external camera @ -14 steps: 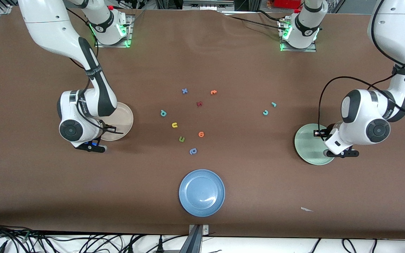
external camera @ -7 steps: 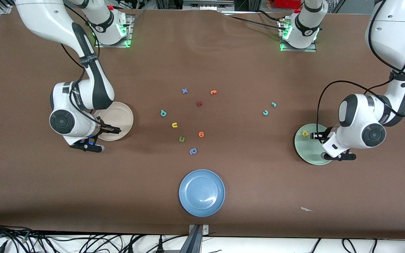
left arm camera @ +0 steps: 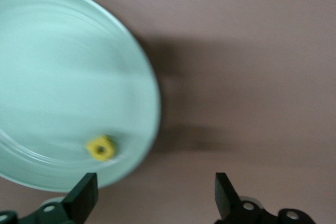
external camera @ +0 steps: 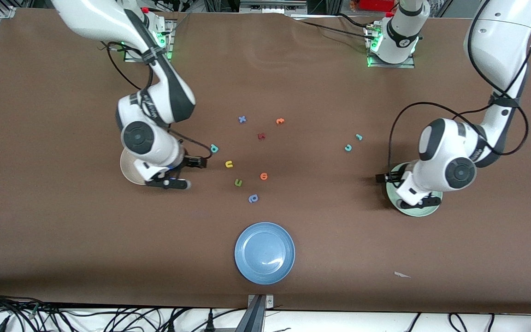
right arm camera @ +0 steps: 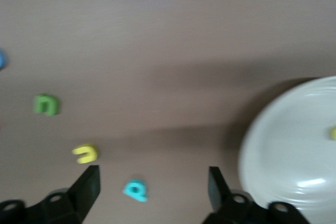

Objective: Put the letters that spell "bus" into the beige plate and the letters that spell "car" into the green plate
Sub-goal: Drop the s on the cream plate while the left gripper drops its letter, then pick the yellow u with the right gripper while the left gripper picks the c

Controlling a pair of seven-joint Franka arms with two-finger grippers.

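Both claws spread, empty: right gripper (right arm camera: 149, 190) between beige plate (right arm camera: 283, 150) and teal b (right arm camera: 135, 190) (yellow u (right arm camera: 85, 153) beside); left gripper (left arm camera: 155, 198) past green plate (left arm camera: 63, 77) rim, yellow a (left arm camera: 101, 147) inside.

Bare table (external camera: 316, 207) around scattered letters (external camera: 238, 182)

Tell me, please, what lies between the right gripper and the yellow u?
Only bare brown table. The front view shows the right gripper beside the yellow u, with nothing between them.
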